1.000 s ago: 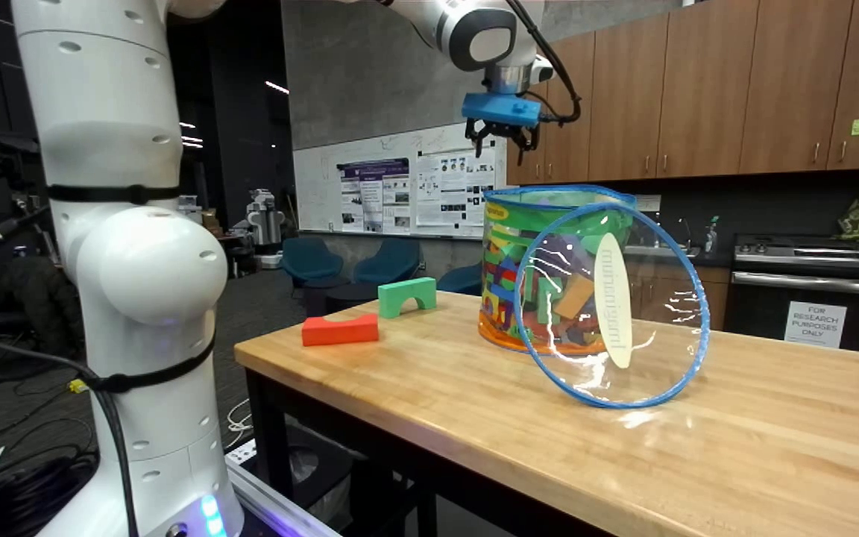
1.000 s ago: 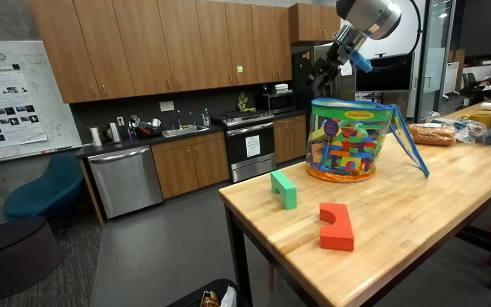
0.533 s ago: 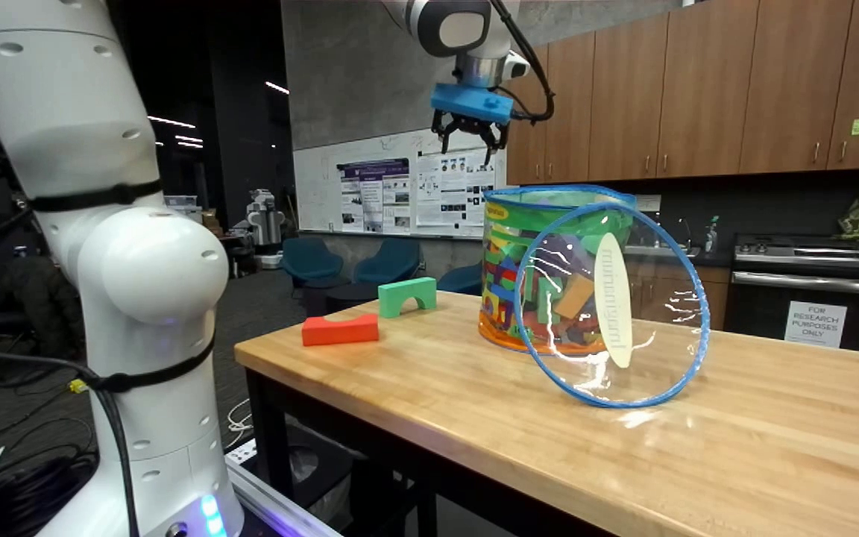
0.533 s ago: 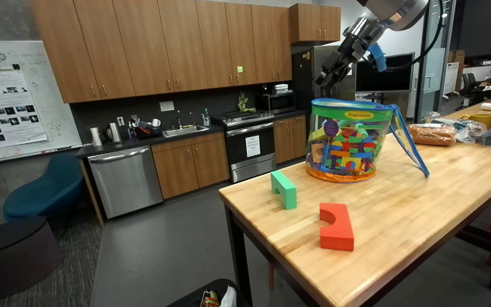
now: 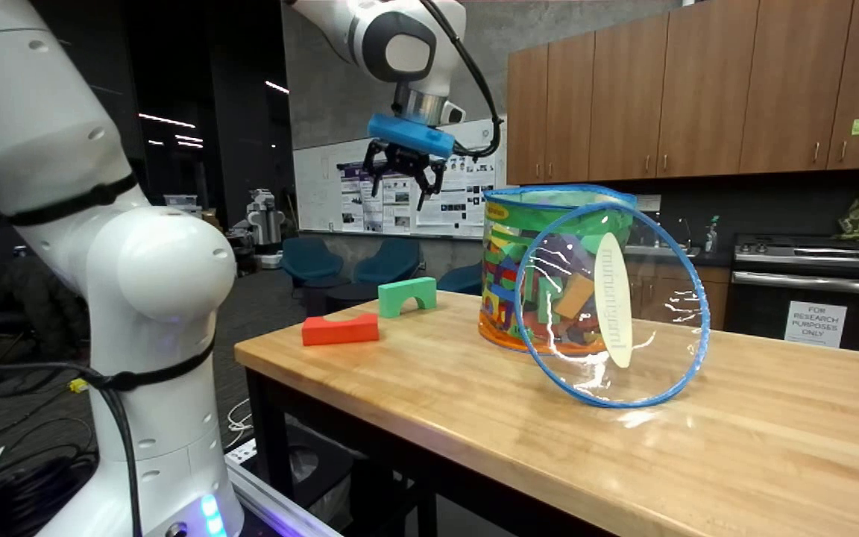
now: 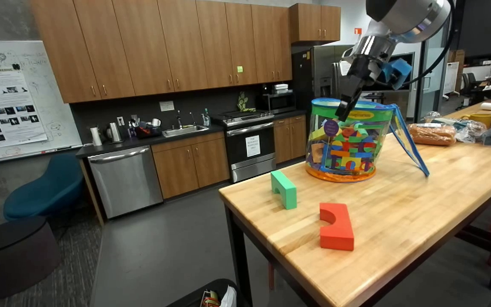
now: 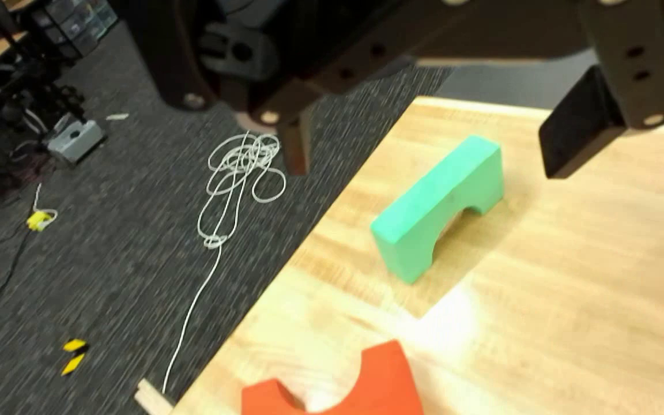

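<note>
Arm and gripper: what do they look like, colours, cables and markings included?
The arm is white and rounded, with black straps, a dark-ringed joint cap, pale blue base lights and a black cable. A silver collar leads to a bright blue piece above the black gripper, whose jointed fingers show pale round spots. I can read no lettering.

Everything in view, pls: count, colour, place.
Arch: 1, green, upright on table
Notched block: 1, red, flat on table
Tub: 1, clear, on table, lid open
Blocks: many, mixed, in tub
Table: 1, tan, centre
Mug: 1, yellow, far along table
Stove: 1, silver-black, kitchen
Sink: 1, silver, beside stove
Dishwasher: 1, silver, near sink
Fridge: 1, silver, beyond stove
Cupboards: several, brown, above sink
Chairs: 3+, teal, behind table
Whiteboard: 1, white, behind chairs
Arm: 1, white, over table
Gripper: 1, black, open, over table
</note>
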{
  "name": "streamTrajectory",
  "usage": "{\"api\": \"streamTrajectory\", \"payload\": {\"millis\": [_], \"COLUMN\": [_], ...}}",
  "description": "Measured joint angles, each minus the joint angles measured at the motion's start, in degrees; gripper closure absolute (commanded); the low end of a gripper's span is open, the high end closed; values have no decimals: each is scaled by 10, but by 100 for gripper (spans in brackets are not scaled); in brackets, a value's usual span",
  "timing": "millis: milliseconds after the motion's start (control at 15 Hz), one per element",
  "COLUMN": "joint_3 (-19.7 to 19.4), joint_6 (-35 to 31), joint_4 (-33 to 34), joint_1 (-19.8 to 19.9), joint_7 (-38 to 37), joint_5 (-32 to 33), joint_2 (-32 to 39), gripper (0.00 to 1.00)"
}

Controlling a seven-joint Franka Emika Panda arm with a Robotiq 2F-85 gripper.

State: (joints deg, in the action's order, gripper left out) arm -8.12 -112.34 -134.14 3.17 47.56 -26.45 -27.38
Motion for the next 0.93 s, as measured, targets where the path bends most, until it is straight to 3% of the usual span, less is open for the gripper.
{"api": "streamTrajectory", "payload": {"millis": [267, 533, 933], "joint_3": [33, 63, 114], "joint_6": [-20, -99, -229], "joint_4": [-102, -187, -243], "joint_1": [-20, -41, -49], "joint_7": [-19, -82, -314], "joint_5": [61, 88, 140], "joint_2": [-59, -101, -97], "gripper": [0, 0, 0]}}
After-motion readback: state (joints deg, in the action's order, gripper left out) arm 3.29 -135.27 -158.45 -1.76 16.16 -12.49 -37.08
